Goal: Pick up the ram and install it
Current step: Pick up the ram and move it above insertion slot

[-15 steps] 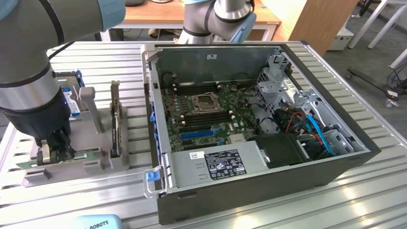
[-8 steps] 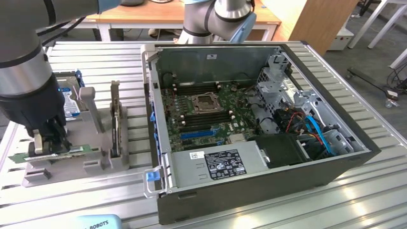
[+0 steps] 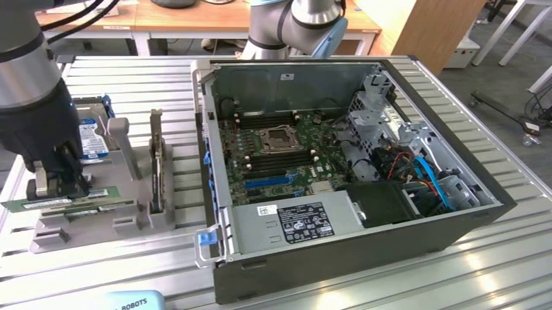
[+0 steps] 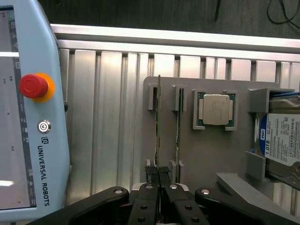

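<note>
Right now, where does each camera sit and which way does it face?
Exterior view: off the arm, looking down on the open computer case and, at the exterior view's left, the gray holder; the arm and the hand show, shut on the ram.
Wrist view: on the wrist, looking along the hand onto the holder, the ram, a processor and a hard drive.
Shared: hand, ram, holder, hard drive.

Our exterior view looks down at a slant from high above the tabletop, standing well back, with the open computer case well apart from the claw. Our wrist view sits just behind the claw, close, facing down. Both share the grey holder beneath the claw.
</note>
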Tool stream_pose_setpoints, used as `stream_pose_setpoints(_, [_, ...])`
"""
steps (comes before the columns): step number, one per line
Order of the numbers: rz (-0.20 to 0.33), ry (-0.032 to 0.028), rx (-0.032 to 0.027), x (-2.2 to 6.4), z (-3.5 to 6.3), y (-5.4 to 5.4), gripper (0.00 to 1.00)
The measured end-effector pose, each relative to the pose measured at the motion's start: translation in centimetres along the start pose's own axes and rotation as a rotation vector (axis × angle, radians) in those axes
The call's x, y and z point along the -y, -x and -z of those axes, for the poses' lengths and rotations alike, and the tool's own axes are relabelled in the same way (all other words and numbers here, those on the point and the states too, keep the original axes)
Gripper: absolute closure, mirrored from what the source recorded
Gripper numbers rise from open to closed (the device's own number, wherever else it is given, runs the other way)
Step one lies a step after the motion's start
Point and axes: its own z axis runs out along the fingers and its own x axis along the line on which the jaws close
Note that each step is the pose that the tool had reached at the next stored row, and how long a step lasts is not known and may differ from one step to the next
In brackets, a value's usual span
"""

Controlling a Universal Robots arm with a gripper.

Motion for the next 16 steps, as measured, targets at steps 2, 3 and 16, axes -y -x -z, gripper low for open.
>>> stream_pose_setpoints(2, [0.000,0.0000,0.0001,-0.02,0.60,0.0,0.88])
stream_pose_setpoints(3, [0.000,0.0000,0.0000,-0.03,0.92,0.0,0.88])
stream_pose_setpoints(16, [0.000,0.0000,0.0001,-0.19,4.96,0.1,0.88])
